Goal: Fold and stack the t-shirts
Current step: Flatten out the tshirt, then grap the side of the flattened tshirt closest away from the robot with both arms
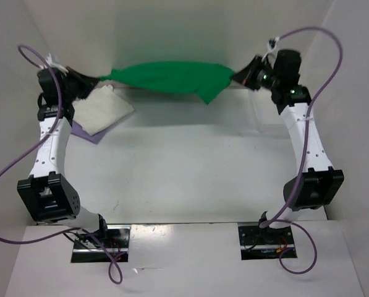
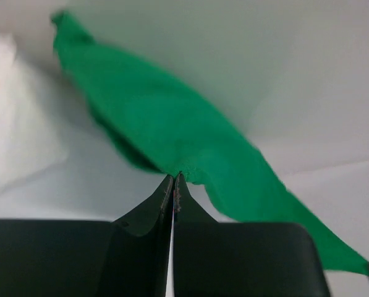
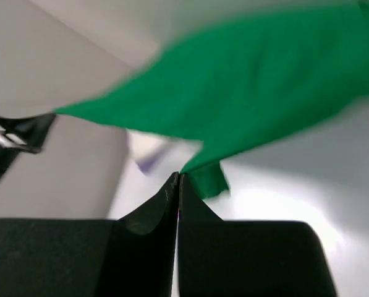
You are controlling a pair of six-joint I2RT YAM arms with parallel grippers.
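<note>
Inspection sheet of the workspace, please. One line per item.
Surface: white table, bare in the middle.
Job's things: green t-shirt is stretched in the air between the two grippers at the far side. The cream t-shirt lies folded at far left, on top of the lavender t-shirt, which peeks out beneath it.
Clutter: nothing seen.
Grippers: left gripper is shut on one end of the green t-shirt, and right gripper is shut on the other end.
Cables: purple cables loop loosely off both arms, clear of the cloth.
Surroundings: plain white walls on three sides.
</note>
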